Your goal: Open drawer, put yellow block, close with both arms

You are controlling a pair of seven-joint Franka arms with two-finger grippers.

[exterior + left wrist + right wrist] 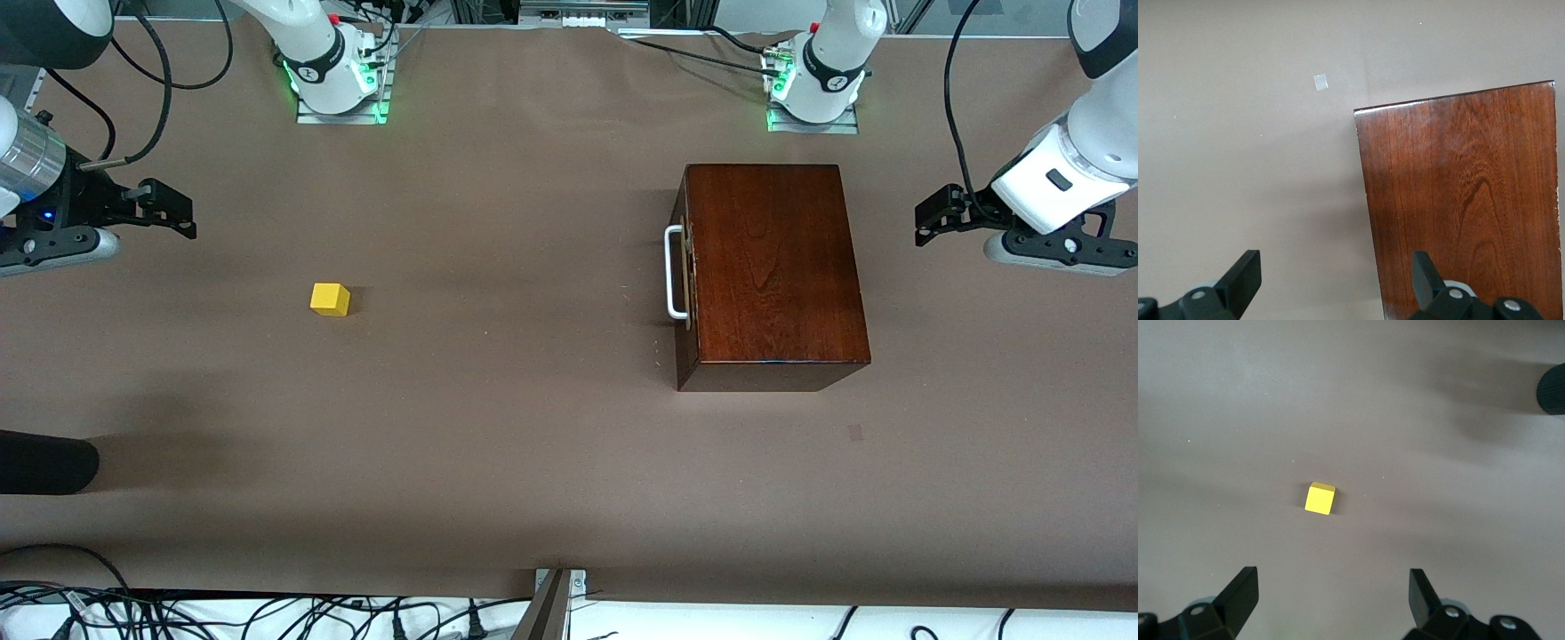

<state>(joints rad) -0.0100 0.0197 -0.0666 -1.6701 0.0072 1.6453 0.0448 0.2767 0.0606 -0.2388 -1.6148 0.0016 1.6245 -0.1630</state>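
Observation:
The glossy mahogany box (778, 267) stands toward the left arm's end of the table. Its drawer is shut, and the dark front with the white handle (676, 271) faces the right arm's end. The yellow block (330, 299) lies on the table toward the right arm's end. My left gripper (929, 218) is open and empty, over the box's edge at the left arm's end. The left wrist view shows the gripper (1336, 280) and the box top (1465, 200). My right gripper (178, 213) is open and empty over the table, apart from the block. The right wrist view shows the gripper (1333, 597) and the block (1319, 498).
A brown mat (498, 427) covers the table. A black rounded object (44, 462) juts in at the right arm's end, nearer to the front camera than the block; it also shows in the right wrist view (1553, 389). A small pale patch (855, 433) marks the mat near the box.

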